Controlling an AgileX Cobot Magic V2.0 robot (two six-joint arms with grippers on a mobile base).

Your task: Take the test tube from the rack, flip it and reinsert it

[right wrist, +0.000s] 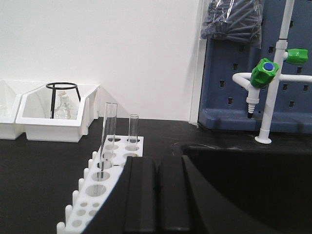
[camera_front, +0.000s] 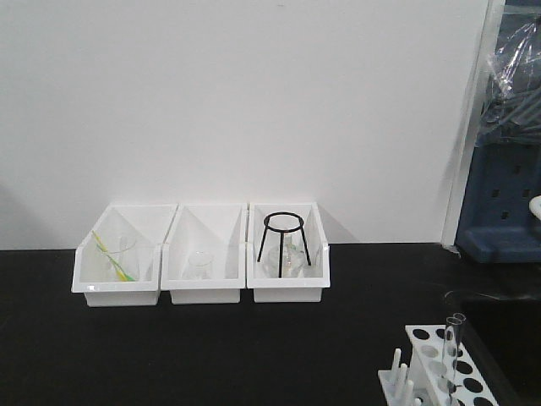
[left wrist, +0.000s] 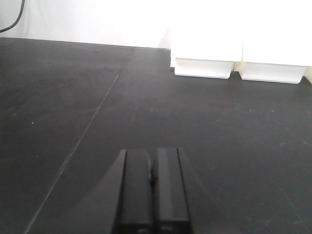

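Since the rack (right wrist: 105, 183) sits close in on the robot's right, beside the sink basin (right wrist: 253, 185), the right arm is plainly the nearer one. Test tube (right wrist: 110, 131) stands upright in a hole near the rack's middle, long axis vertical, open rim up, rising well above the block. A shorter tube (right wrist: 132, 127) stands in a hole behind it. From the right gripper (right wrist: 157, 163) the test tube lies ahead and to the left, near but apart. Right jaws are pressed together with nothing between them; my guess is they must open before any side-on grasp. Left gripper (left wrist: 152, 156) is likewise closed and empty, over bare black table (left wrist: 73, 97), facing the white bins (left wrist: 202, 66); the rack is not in its view. No readable labels or writing anywhere; faucet (right wrist: 263, 73) knobs are green, the front one with a blue centre.
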